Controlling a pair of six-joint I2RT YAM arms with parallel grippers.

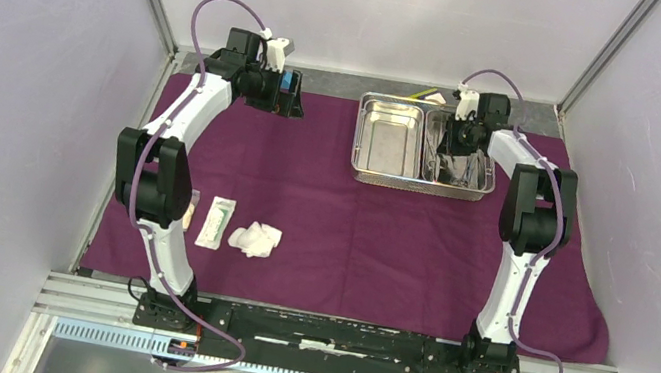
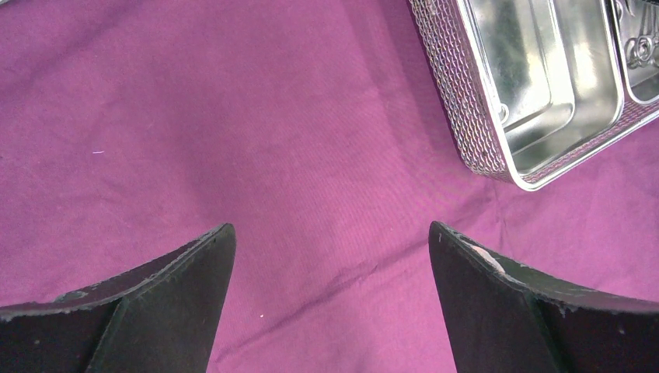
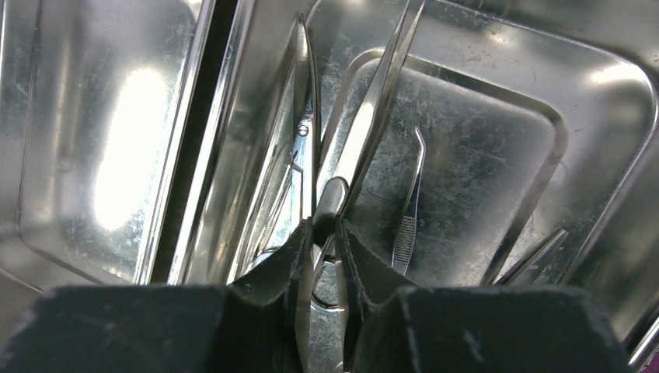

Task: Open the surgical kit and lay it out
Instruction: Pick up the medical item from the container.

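Pinching large tweezers [image 3: 365, 116] between right gripper [image 3: 326, 233] fingers, inside right compartment of steel tray [image 1: 378, 178], likely for lifting out; smaller tweezers [image 3: 409, 210] lying alongside; left gripper [image 2: 330, 227] hovering, jaws wide apart, over purple cloth [image 2: 233, 116]; gauze wad [image 1: 255, 239], white packet [image 1: 216, 221] lying already laid out near left base.

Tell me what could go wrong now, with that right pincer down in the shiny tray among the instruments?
1. The right pincer pinches slim steel tweezers with just its fingertips; the smooth metal could slip or swing on lifting.
2. The smaller tweezers and another instrument lie close beside them, so one might snag and get dragged along.
3. The tweezers' long tips could catch the tray wall on the way up.
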